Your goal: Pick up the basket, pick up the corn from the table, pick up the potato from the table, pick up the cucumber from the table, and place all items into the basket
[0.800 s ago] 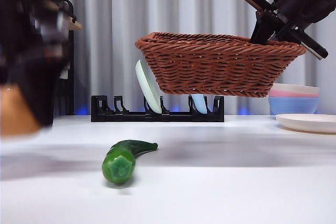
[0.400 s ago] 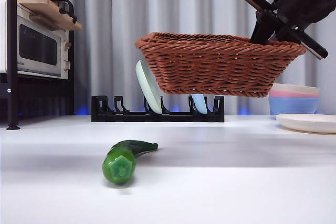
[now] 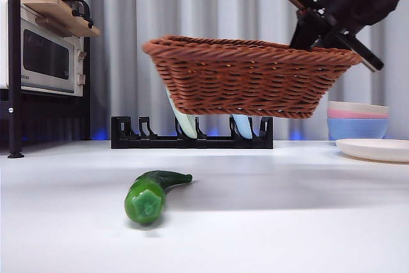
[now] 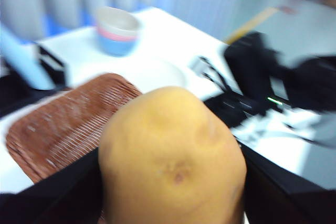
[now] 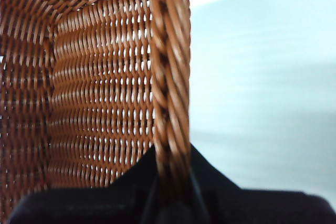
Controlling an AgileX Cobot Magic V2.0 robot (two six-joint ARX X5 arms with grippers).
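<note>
The brown wicker basket (image 3: 246, 78) hangs in the air above the table, tilted. My right gripper (image 3: 316, 36) is shut on its braided rim (image 5: 169, 77) at the upper right of the front view. My left gripper (image 4: 173, 203) is shut on the tan potato (image 4: 170, 158), high above the basket (image 4: 63, 124); it is out of the front view. The glossy green cucumber (image 3: 150, 195) lies on the white table (image 3: 287, 222), lighter blunt end toward the camera. The corn is not in view.
A black dish rack (image 3: 192, 133) with plates stands behind the basket. Stacked pastel bowls (image 3: 358, 119) and a white plate (image 3: 377, 149) are at the right. A microwave on a shelf (image 3: 41, 55) is at the left.
The left arm with the potato has risen out of the front view. The basket has moved a little to the left with the right gripper. The cucumber has not moved.
</note>
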